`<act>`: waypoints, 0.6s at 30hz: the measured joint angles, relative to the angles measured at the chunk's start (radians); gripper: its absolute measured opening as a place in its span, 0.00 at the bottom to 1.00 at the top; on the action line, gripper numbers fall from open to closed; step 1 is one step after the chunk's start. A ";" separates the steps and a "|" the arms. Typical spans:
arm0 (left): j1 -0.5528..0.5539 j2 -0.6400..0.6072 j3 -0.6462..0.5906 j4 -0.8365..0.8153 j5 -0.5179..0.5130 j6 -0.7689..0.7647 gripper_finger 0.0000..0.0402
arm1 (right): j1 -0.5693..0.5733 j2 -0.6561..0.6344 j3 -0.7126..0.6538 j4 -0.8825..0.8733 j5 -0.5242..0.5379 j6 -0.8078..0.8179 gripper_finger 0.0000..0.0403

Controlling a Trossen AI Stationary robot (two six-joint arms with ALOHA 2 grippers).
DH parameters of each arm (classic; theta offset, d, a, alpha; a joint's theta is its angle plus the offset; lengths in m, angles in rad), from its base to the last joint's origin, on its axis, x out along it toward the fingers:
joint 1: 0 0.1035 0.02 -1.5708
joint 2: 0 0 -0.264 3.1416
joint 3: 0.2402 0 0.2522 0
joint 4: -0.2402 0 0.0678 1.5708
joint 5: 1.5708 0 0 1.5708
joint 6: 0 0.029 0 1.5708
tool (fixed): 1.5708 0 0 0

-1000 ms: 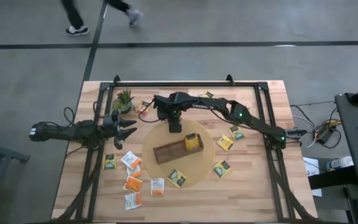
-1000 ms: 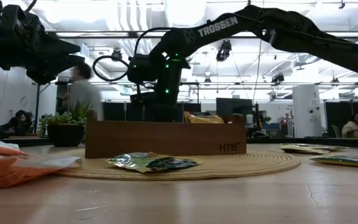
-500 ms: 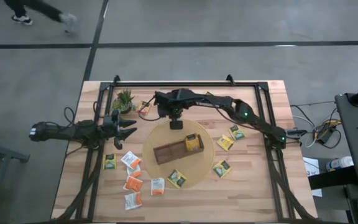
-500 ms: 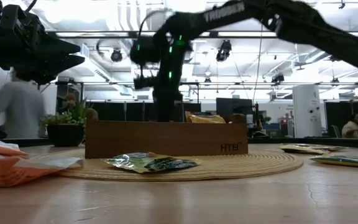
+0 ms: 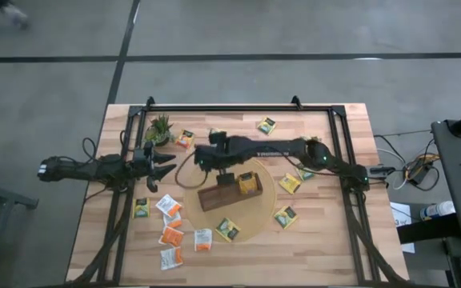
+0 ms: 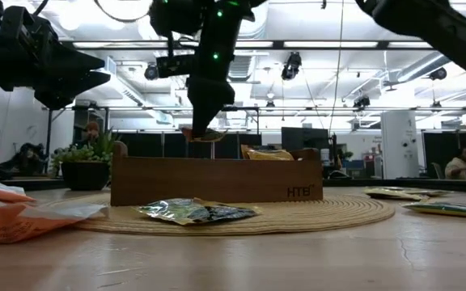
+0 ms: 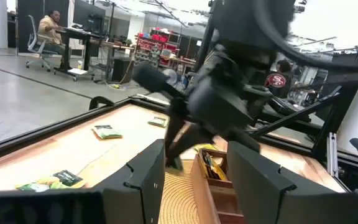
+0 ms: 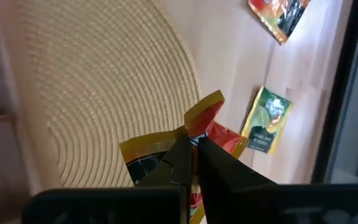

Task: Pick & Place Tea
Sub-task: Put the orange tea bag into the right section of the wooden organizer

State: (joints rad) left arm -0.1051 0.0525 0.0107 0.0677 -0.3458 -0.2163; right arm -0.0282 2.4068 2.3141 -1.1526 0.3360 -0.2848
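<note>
We see the right gripper (image 8: 194,163) pinching a red-and-yellow sachet (image 8: 194,140) above the wooden tray (image 6: 214,181) — jaws pressed together on it. The left gripper (image 5: 166,165) (jaws spread) hovers over the counter (image 5: 334,240).

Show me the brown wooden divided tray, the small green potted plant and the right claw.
Brown wooden divided tray (image 6: 217,179): low view, front wall.
Small green potted plant (image 5: 160,127): high view, leaves.
Right claw (image 8: 192,152): right wrist view, between the fingertips, shut on a yellow-and-red tea sachet (image 8: 205,116).
</note>
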 joint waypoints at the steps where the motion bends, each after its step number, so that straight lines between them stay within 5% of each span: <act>1: 0.000 0.000 0.000 0.000 0.000 0.000 0.42 | 0.013 -0.006 -0.017 0.004 0.023 0.000 0.02; 7: 0.000 0.000 0.000 0.000 0.000 0.000 0.42 | 0.064 -0.122 -0.227 0.073 0.065 0.011 0.02; 18: 0.000 0.000 0.000 0.000 0.000 0.000 0.42 | 0.126 -0.585 -0.823 0.466 0.140 -0.088 0.02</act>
State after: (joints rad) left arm -0.1051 0.0525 0.0105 0.0673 -0.3458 -0.2165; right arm 0.0976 1.8222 1.4907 -0.6867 0.4760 -0.3727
